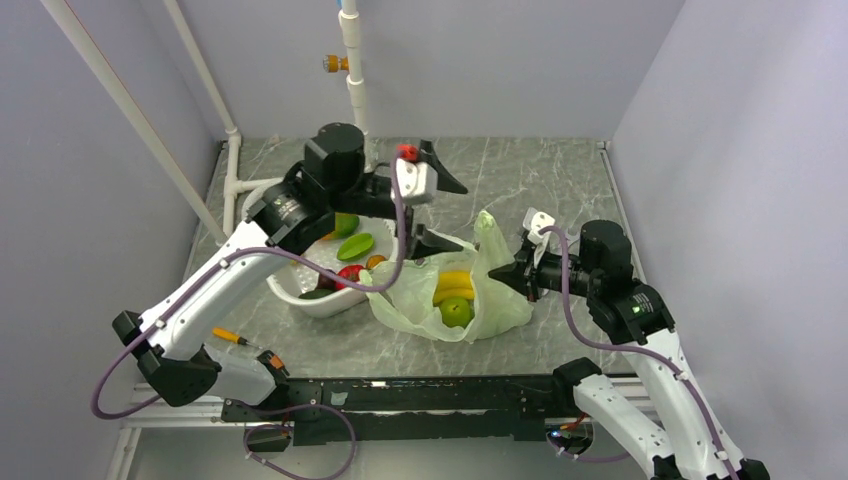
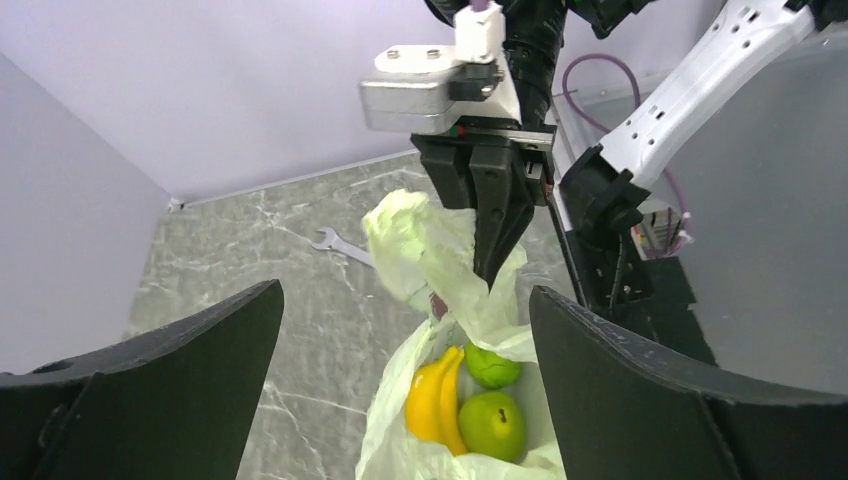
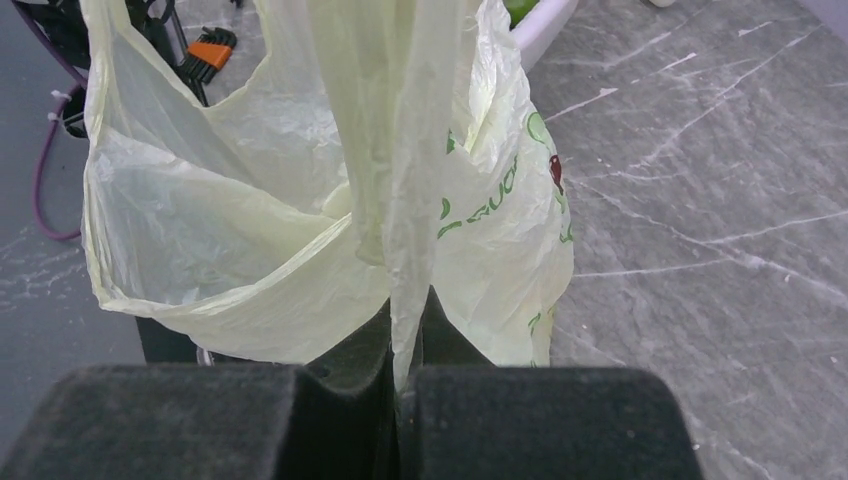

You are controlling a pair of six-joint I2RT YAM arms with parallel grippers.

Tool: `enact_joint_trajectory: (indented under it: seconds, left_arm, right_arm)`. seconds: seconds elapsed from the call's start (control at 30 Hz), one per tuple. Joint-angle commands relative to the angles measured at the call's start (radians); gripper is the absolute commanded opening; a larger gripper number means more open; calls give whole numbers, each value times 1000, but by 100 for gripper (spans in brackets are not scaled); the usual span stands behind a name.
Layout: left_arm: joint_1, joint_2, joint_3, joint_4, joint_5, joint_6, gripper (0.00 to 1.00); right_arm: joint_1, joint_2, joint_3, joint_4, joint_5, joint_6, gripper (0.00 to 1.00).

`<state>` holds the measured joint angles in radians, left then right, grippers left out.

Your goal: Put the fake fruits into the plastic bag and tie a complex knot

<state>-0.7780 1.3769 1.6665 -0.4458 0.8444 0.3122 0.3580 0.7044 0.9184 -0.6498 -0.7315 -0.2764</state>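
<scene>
The pale-green plastic bag [image 1: 495, 300] lies open at mid-table, holding yellow bananas [image 1: 455, 285] and a green round fruit [image 1: 457, 312]. My right gripper [image 1: 512, 272] is shut on a bag handle [image 3: 405, 250] and holds it pulled up taut. My left gripper [image 1: 448, 205] is wide open and empty above the bag's mouth. In the left wrist view, the bananas [image 2: 437, 395] and two green fruits [image 2: 492, 423] lie between its fingers [image 2: 200, 350]. More fake fruits sit in the white basin [image 1: 300, 297]: red [image 1: 350, 272], green [image 1: 355, 245], orange [image 1: 375, 262], dark avocado [image 1: 318, 293]. No knot shows.
A white pipe [image 1: 355, 80] stands at the back. An orange-handled screwdriver [image 1: 235, 337] lies near the left arm's base. A wrench [image 2: 340, 245] lies on the marble top beyond the bag. Orange-holdered hex keys [image 3: 210, 50] lie near the front rail.
</scene>
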Motion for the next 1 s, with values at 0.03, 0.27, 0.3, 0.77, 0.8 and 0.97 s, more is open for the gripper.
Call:
enact_joint_trajectory:
  seconds: [0.03, 0.27, 0.3, 0.77, 0.8, 0.97]
  left_arm:
    - [-123, 48, -16, 64, -190, 141, 100]
    - [-170, 144, 120, 14, -135, 94, 49]
    - [-167, 145, 130, 11, -113, 80, 25]
    - [-118, 178, 196, 13, 108, -17, 0]
    - [-116, 184, 206, 16, 121, -24, 0]
    - [-101, 227, 262, 8, 146, -57, 0]
  right_arm:
    - [0, -11, 9, 23, 0, 38, 0]
    - [0, -34, 22, -20, 10, 84, 0]
    - [1, -43, 20, -19, 16, 99, 0]
    - [1, 71, 22, 391, -20, 169, 100]
    - [2, 83, 11, 401, -33, 154, 100]
    - [3, 106, -37, 417, -74, 118, 71]
